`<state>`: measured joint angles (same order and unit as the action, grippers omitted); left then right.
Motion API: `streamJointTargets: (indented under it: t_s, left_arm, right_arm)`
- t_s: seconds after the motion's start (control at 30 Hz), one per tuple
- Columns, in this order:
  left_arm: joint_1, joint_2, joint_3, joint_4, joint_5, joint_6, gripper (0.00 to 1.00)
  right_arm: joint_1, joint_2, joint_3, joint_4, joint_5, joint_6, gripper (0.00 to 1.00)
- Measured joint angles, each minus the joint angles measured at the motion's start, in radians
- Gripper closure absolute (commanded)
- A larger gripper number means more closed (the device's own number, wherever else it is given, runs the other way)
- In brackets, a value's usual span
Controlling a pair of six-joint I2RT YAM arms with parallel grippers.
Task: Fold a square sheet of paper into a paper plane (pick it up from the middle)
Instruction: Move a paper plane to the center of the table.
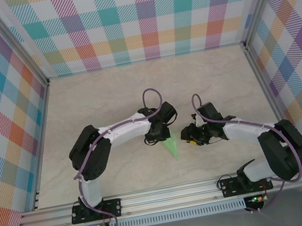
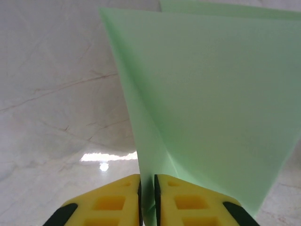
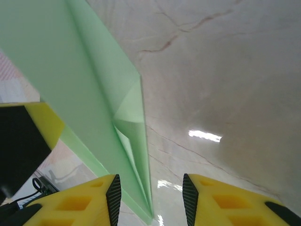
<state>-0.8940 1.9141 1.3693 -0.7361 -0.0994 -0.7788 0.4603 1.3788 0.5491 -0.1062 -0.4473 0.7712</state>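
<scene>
Final creasing, I reckon: left hand (image 2: 146, 182) clamped on the paper plane (image 2: 211, 94), right hand (image 3: 151, 184) partly open just short of its edge, gripping nothing. Next it should pinch.

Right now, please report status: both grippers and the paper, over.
Left gripper shut on the paper plane. Right gripper open, plane's edge ahead of its jaws. Nothing in the way.
</scene>
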Motion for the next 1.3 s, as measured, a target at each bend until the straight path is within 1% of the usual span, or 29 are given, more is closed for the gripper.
streamJointTargets:
  t_s: [0.13,0.2,0.37,0.57,0.83,1.3]
  left_arm:
    - [0.005,-0.058,-0.053,0.035,0.000,-0.003,0.89]
    - [0.008,-0.076,-0.068,0.049,0.000,-0.004,0.91]
    - [0.019,-0.083,-0.092,0.077,0.001,-0.003,0.92]
    - [0.019,-0.083,-0.103,0.090,0.002,-0.003,0.92]
    - [0.021,-0.083,-0.105,0.093,0.001,0.002,0.92]
    - [0.026,-0.083,-0.116,0.111,0.002,0.008,0.92]
  right_arm:
    - [0.043,0.064,0.051,0.012,0.001,-0.001,0.58]
    - [0.066,0.091,0.074,0.016,0.001,-0.001,0.58]
    - [0.097,0.123,0.099,0.015,0.018,-0.010,0.55]
    - [0.099,0.166,0.107,0.031,0.009,-0.024,0.54]
    - [0.116,0.213,0.130,0.075,-0.028,-0.024,0.54]
    - [0.120,0.215,0.116,0.154,-0.080,-0.055,0.50]
